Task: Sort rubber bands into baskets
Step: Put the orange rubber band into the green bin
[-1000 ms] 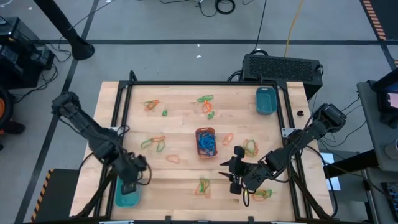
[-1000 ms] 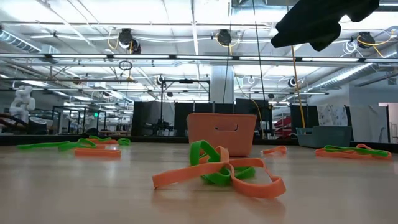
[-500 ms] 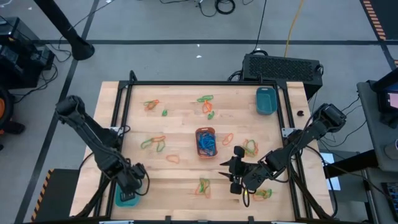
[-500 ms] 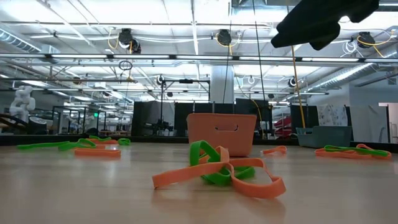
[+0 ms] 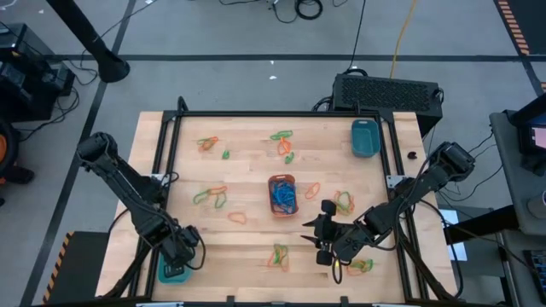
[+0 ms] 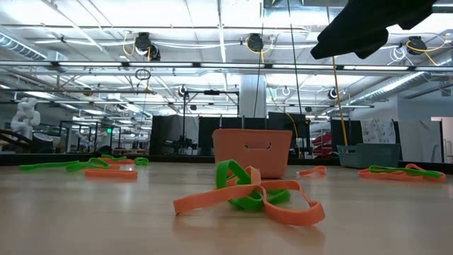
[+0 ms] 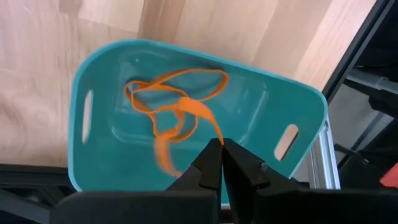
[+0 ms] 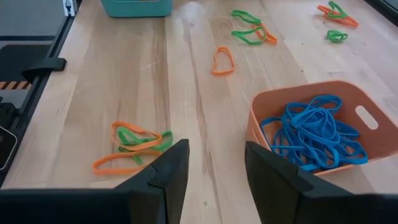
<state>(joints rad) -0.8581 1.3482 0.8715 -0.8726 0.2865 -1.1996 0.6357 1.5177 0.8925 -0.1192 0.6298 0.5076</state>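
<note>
Orange bands (image 7: 177, 112) lie tangled inside the teal basket (image 7: 261, 118) at the desk's (image 5: 247, 170) near left corner, and the left pincer (image 7: 221, 163) hangs over that basket, its fingers pressed together with one orange strand running down to their tips; whether it is pinched there I cannot tell. Blue bands (image 8: 314, 134) fill the orange basket (image 8: 273, 102) at mid-desk, and a second teal basket (image 5: 364, 137) sits at the far right. More orange and green bands (image 8: 134, 146) lie loose on the wood. The right pincer (image 8: 214, 165) hovers, fingers spread and empty, near the front right.
</note>
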